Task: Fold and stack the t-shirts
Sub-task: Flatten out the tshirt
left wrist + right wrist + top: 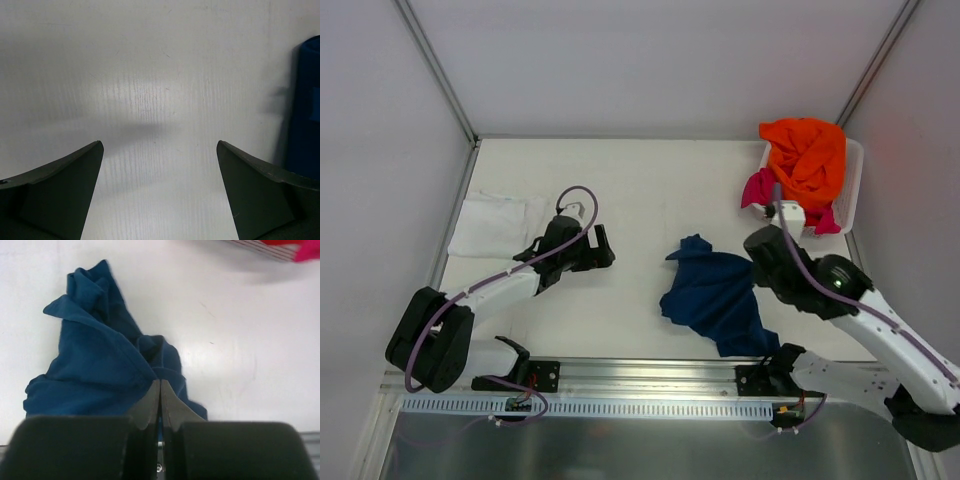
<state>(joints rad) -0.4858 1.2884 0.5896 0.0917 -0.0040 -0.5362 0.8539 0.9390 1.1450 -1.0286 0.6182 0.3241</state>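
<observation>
Navy t-shirt (715,295) crumpled in a heap, right tool (160,383) pinching it, left tool (160,144) apart.

No writing, label, brand, number or sign can be read in any view. The navy t-shirt (715,300), the orange t-shirt (808,155) and the white basket (853,188) at the tabletop's far right corner show only plain surfaces.
</observation>
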